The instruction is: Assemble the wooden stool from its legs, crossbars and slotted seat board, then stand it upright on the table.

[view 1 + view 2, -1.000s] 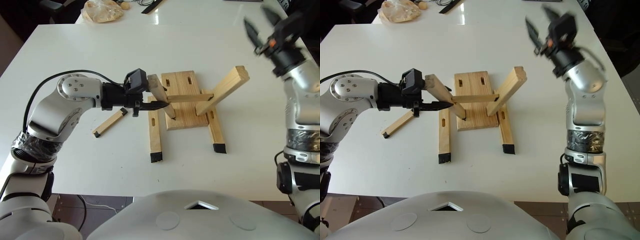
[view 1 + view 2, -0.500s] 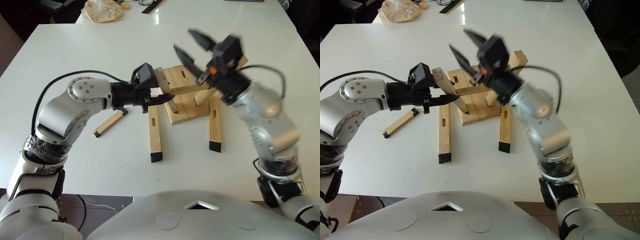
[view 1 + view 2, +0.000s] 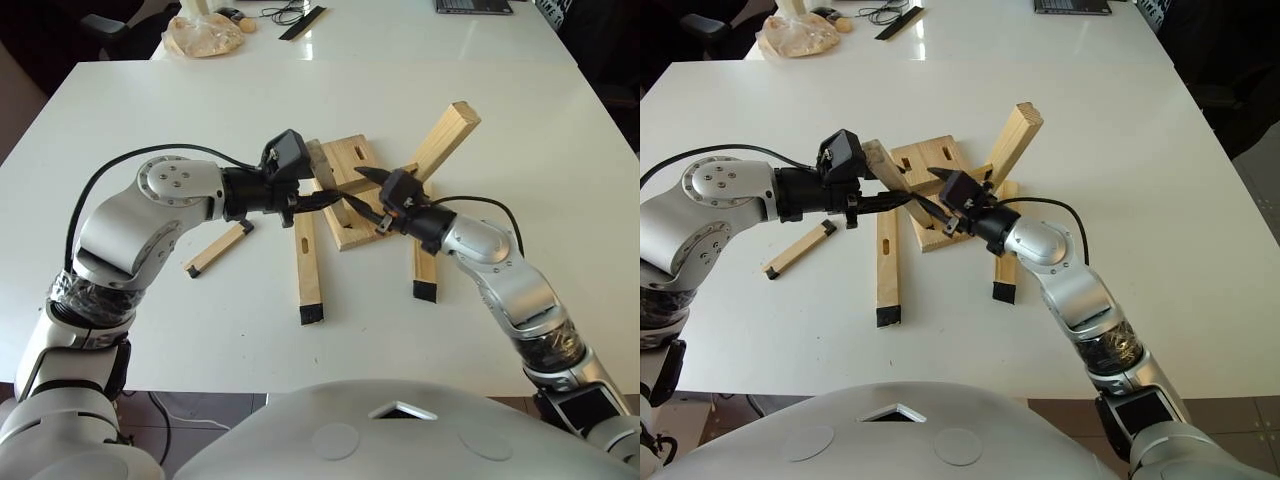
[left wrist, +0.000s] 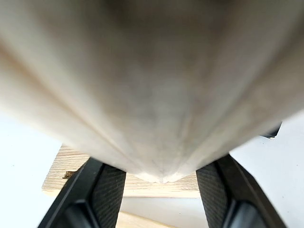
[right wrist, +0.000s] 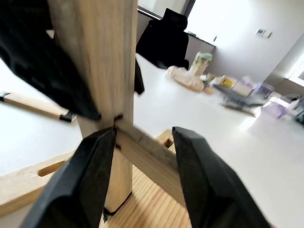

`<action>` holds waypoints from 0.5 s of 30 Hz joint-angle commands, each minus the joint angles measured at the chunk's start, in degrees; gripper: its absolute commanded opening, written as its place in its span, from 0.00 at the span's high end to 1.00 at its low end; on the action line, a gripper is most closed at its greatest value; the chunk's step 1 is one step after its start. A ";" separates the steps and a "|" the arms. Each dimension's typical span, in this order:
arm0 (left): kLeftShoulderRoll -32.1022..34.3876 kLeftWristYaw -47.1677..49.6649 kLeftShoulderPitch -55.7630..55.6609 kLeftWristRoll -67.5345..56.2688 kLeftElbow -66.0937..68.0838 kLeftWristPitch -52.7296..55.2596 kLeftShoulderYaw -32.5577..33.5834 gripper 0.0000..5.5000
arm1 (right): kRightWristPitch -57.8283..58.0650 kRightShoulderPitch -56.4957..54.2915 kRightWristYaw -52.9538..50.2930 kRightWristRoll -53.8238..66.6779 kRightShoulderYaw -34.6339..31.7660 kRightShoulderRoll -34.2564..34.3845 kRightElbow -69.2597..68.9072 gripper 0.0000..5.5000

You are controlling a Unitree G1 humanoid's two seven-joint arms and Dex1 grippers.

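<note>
Right wrist view: right gripper (image 5: 145, 135) stands open astride the crossbar (image 5: 149, 161), whose long axis passes between its fingers (image 5: 95, 180) from the tilted leg (image 5: 102, 57). Left gripper (image 3: 322, 200) clamps that leg over the seat board (image 3: 352, 158), which lies on the desk (image 3: 200, 100). All parts are pale wood, some with black-covered ends.
</note>
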 commanded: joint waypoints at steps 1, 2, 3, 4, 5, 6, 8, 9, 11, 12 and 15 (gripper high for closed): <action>0.92 -1.37 4.78 2.14 2.72 3.65 -3.25 0.63 | 7.53 -6.98 0.47 22.62 -13.12 4.07 -9.70 0.61; 0.90 -1.32 4.93 2.20 2.81 3.61 -3.11 0.63 | 9.22 -9.98 -1.34 30.26 -18.13 4.17 -10.18 0.61; 0.88 -1.19 5.20 2.22 2.77 3.58 -2.91 0.63 | 10.26 -13.00 -3.07 37.39 -23.10 3.34 -9.53 0.61; 0.85 -1.07 5.39 2.23 2.76 3.55 -2.74 0.63 | 10.80 -15.50 -4.51 42.79 -27.35 2.15 -8.26 0.61; 0.89 -0.94 5.75 2.20 2.63 3.51 -2.51 0.63 | 10.87 -17.88 -5.60 45.92 -32.38 0.14 -4.61 0.61; 0.92 -0.79 6.09 2.17 2.46 3.50 -2.34 0.63 | 10.67 -19.44 -6.31 46.64 -36.32 -1.70 -0.78 0.61; 0.93 -0.66 6.51 2.03 2.13 3.59 -2.10 0.63 | 8.20 -20.51 -7.97 40.25 -41.53 -6.03 8.89 0.61; 0.90 -0.62 6.61 1.99 2.02 3.65 -2.02 0.63 | 5.61 -20.30 -9.13 34.88 -42.49 -8.22 14.16 0.61; 0.84 -0.66 6.75 1.91 1.98 3.62 -1.77 0.63 | 1.23 -20.04 -14.47 24.09 -42.51 -12.09 25.01 0.61; 0.83 -0.68 6.83 1.74 1.89 3.69 -1.54 0.63 | -0.30 -20.39 -17.85 20.63 -43.16 -13.04 30.61 0.61; 0.96 -1.15 6.68 1.67 2.10 3.55 -1.32 0.63 | -7.42 -19.49 -23.11 9.10 -40.85 -15.45 42.13 0.61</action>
